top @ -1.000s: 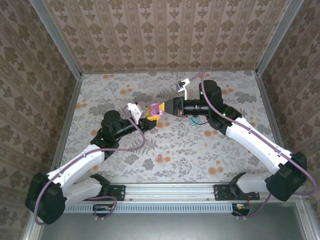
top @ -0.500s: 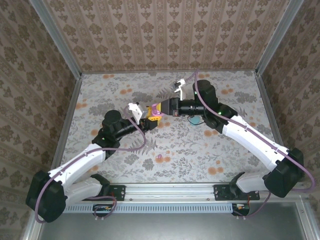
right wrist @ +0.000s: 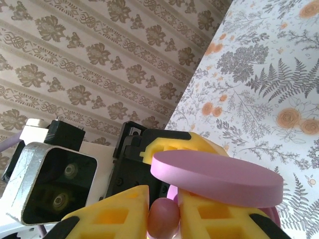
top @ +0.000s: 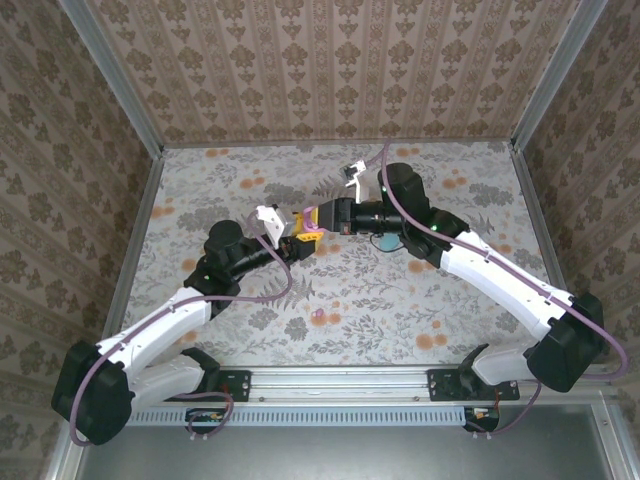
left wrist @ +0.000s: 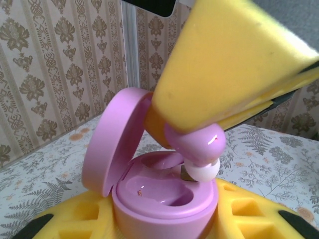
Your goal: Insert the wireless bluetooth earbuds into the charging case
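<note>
Left claw [top: 298, 241] is clenched around the pink charging case [left wrist: 164, 201], its yellow fingers [left wrist: 65, 219] pressing the base from both sides. It holds the case above the counter [top: 400, 300], a little left of the middle. The case is upright and its lid [left wrist: 107, 144] stands swung open on the left in the left wrist view, so the glossy hollow inside is bare.

Right claw [right wrist: 163, 219] reaches in from the right and is clenched on a pink earbud [left wrist: 195, 142], pinched between its two yellow fingers [left wrist: 224, 64]. The earbud hangs right over the open case, with its white tip [left wrist: 202, 172] pointing down at the right side of the hollow. Whether the tip touches the case I cannot tell. In the right wrist view the open lid shows as a flat pink disc just above and right of the pinched earbud.

From the top view the two claws meet tip to tip, with the right arm stretched across from the far right. A second pink earbud [top: 320, 316] lies loose on the flowered counter, nearer than the claws and well apart from them. A small cyan thing [top: 385, 243] lies on the counter beside the right arm, partly hidden by it.
</note>
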Controlling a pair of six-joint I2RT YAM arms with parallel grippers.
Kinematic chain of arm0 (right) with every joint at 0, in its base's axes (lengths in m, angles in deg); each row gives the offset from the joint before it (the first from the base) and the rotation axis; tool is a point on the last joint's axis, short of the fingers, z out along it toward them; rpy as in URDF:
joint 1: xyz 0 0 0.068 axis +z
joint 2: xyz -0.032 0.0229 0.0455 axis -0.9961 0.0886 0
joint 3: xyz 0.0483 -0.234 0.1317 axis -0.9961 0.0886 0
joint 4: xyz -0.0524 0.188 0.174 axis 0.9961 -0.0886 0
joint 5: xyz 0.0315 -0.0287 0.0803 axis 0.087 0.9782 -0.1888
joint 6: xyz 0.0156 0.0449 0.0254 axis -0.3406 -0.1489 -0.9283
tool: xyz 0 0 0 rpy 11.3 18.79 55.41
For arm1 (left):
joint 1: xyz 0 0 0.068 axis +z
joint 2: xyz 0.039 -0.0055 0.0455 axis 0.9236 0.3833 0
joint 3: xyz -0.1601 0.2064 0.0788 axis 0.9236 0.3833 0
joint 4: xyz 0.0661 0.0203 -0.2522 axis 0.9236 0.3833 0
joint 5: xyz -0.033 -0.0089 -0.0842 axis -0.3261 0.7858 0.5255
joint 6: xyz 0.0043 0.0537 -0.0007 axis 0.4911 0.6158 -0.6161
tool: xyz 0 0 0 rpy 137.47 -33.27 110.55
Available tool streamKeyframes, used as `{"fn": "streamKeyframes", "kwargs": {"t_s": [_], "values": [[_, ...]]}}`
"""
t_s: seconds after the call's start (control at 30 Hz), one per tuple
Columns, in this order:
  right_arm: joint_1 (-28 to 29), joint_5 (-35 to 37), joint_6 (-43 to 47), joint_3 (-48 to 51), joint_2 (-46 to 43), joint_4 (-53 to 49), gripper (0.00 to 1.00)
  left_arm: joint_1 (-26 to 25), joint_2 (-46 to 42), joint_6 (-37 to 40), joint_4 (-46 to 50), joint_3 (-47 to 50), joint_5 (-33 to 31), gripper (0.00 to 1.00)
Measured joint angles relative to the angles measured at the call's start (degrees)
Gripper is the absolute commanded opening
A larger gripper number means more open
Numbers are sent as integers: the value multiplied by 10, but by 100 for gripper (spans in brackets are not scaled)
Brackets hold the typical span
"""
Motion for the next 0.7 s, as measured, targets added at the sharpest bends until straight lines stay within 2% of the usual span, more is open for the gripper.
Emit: {"fn": "streamKeyframes", "kwargs": {"t_s": [0.7], "values": [[25, 59, -9, 4, 5, 36, 22, -3, 0, -13, -4, 0, -11, 30]]}}
